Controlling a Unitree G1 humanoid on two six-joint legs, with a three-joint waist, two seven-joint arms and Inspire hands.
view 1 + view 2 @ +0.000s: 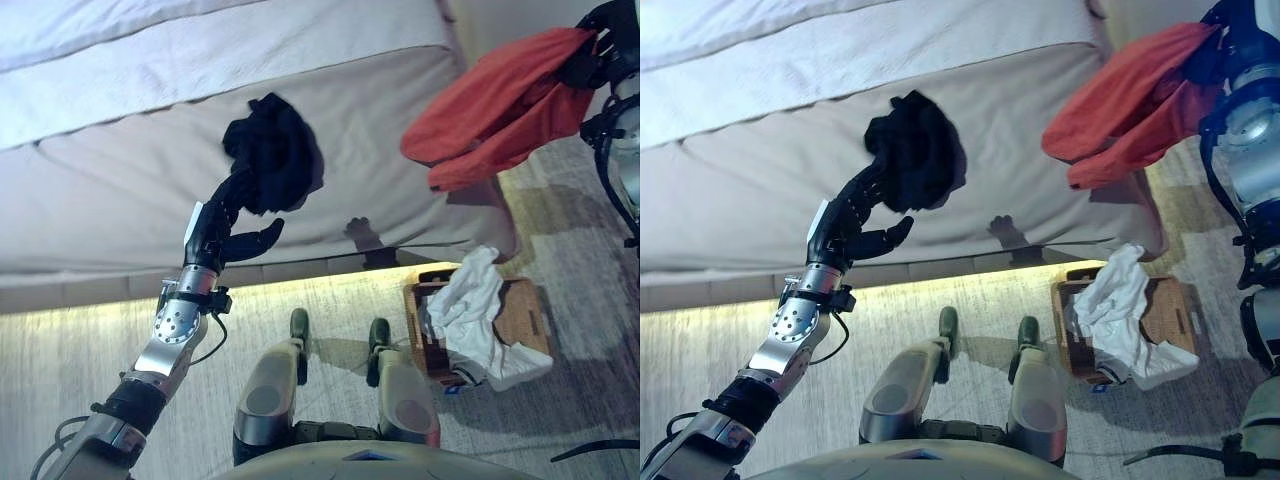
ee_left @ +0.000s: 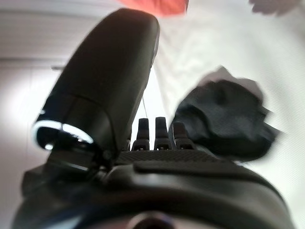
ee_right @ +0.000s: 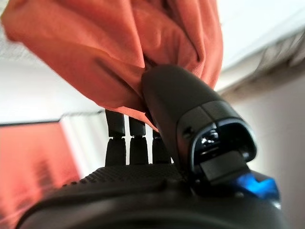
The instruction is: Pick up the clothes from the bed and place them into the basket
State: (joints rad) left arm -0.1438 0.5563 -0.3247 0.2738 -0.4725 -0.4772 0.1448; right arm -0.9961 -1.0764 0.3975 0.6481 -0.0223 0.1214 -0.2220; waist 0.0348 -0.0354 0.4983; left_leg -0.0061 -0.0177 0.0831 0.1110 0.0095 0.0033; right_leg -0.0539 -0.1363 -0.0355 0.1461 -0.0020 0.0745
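While the right hand [image 1: 600, 45] pinched the orange garment [image 1: 490, 105] aloft, the left hand [image 1: 225, 225] — fingers straight — hovered near the black garment [image 1: 275, 150] on the bed [image 1: 120, 190].

Warm light glows from under the bed [image 1: 120, 230] onto the floor [image 1: 60, 380]; both wrist views are blurred.

A bedroom, by every sign. A wide bed [image 1: 300, 120] with a pale cover and a lighter folded sheet fills most of the view. A warm strip of light glows along its lower edge, where a grey wood-grain floor [image 1: 80, 370] begins. On that floor, just beside the bed's corner, stands a wooden basket [image 1: 520, 310] holding white laundry [image 1: 470, 300].
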